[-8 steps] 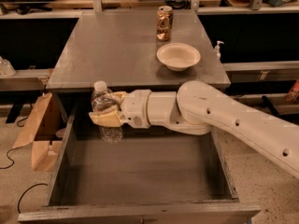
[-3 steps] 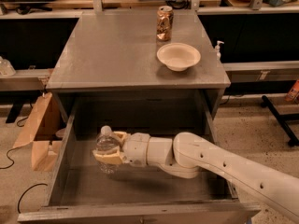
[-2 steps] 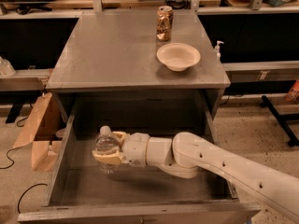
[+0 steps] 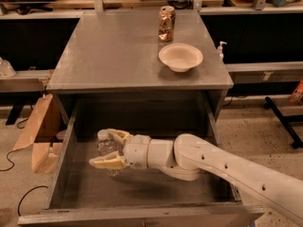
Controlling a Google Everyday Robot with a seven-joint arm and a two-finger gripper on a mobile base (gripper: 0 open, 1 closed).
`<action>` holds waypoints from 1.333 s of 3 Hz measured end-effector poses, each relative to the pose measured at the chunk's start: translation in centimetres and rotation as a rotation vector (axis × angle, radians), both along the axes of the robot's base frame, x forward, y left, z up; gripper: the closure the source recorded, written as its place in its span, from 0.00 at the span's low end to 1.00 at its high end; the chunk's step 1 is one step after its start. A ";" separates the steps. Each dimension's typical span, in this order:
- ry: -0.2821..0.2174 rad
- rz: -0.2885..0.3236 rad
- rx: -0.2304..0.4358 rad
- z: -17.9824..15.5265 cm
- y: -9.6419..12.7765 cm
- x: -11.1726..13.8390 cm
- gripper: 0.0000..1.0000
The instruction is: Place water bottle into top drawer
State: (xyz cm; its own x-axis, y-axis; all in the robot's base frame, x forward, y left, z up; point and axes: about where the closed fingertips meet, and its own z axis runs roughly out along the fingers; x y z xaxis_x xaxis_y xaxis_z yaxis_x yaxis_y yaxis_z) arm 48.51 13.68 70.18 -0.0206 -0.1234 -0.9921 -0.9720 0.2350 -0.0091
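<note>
The water bottle (image 4: 104, 143), clear with a white cap, stands upright inside the open top drawer (image 4: 142, 216), near the left side of its floor. My gripper (image 4: 102, 149) reaches in from the right, low in the drawer. Its cream fingers (image 4: 108, 162) are spread open on either side of the bottle and no longer clamp it. The white arm (image 4: 213, 167) crosses the drawer's right half and hides part of the floor.
On the grey table (image 4: 109, 56) above the drawer stand a gold-brown drink can (image 4: 166, 23) and a white bowl (image 4: 180, 57). A cardboard box (image 4: 40, 131) lies on the floor left of the drawer. A soap dispenser (image 4: 220, 48) is behind the table's right edge.
The gripper carried the bottle from the drawer's top edge down into the drawer. Since the last earlier frame its fingers have spread apart from the bottle.
</note>
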 end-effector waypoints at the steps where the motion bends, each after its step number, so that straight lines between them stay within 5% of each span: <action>1: 0.000 0.002 0.000 0.0 0.1 0.0 0.00; 3: 0.022 0.015 -0.013 0.6 -0.2 1.0 0.00; 4: 0.034 0.038 -0.073 4.3 -4.4 4.9 0.00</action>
State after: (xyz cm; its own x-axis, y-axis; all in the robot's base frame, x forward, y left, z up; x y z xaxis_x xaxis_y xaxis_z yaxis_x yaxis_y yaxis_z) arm 53.41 9.28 74.44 -0.0481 -0.1966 -0.9793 -0.9803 0.1975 0.0086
